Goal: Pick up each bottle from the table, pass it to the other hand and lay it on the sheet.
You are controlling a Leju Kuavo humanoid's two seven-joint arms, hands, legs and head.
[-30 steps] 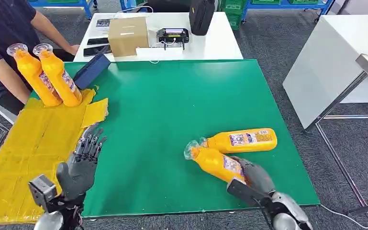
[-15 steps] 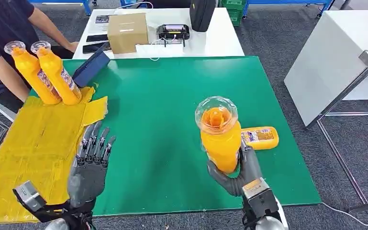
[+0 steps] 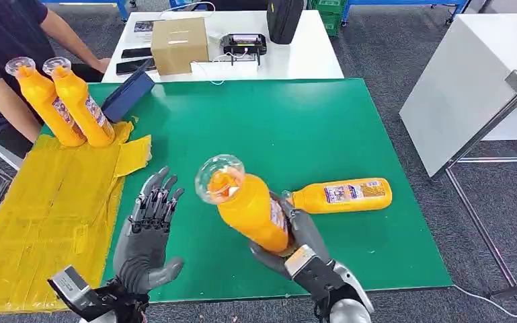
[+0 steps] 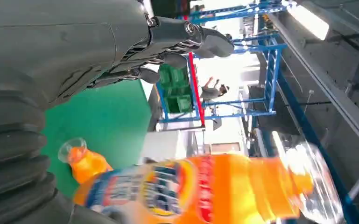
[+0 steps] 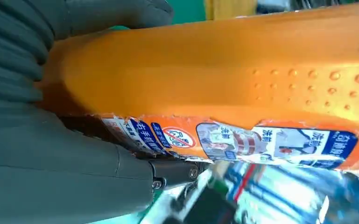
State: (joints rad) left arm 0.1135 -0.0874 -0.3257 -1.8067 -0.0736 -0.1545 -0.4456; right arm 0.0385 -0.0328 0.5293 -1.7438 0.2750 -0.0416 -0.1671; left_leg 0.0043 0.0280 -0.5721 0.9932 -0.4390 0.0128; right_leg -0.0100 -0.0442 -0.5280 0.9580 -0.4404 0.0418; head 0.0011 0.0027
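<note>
- Our right hand [image 3: 294, 243] grips an orange bottle [image 3: 245, 204] around its lower body, fingers wrapped on both sides of it; the bottle is lifted off the green table [image 3: 255, 128] and tilted, with its clear cap pointing up and toward our left hand.
- In the right wrist view the same bottle [image 5: 224, 79] lies across the fingers [image 5: 116, 18], its blue and white label turned toward the finger side.
- Our left hand [image 3: 145, 237] holds nothing; its fingers are spread and raised, palm turned toward the lifted bottle, which is near the fingertips but apart from them.
- In the left wrist view the held bottle [image 4: 224, 191] passes close below the left fingers [image 4: 186, 37] without touching them.
- A second bottle [image 3: 339, 195] lies on its side on the table just beyond the right fingers, with its cap end close behind the held bottle.
- Two more bottles [image 3: 64, 101] rest at the far end of the yellow sheet [image 3: 54, 202], well beyond the left fingertips, leaning with caps up and away from us.
- A person [image 3: 7, 54] stands at the far corner past those two bottles, one hand resting on the white table [image 3: 309, 60] behind the green one.
- A cardboard box [image 3: 179, 46] sits on that white table.
</note>
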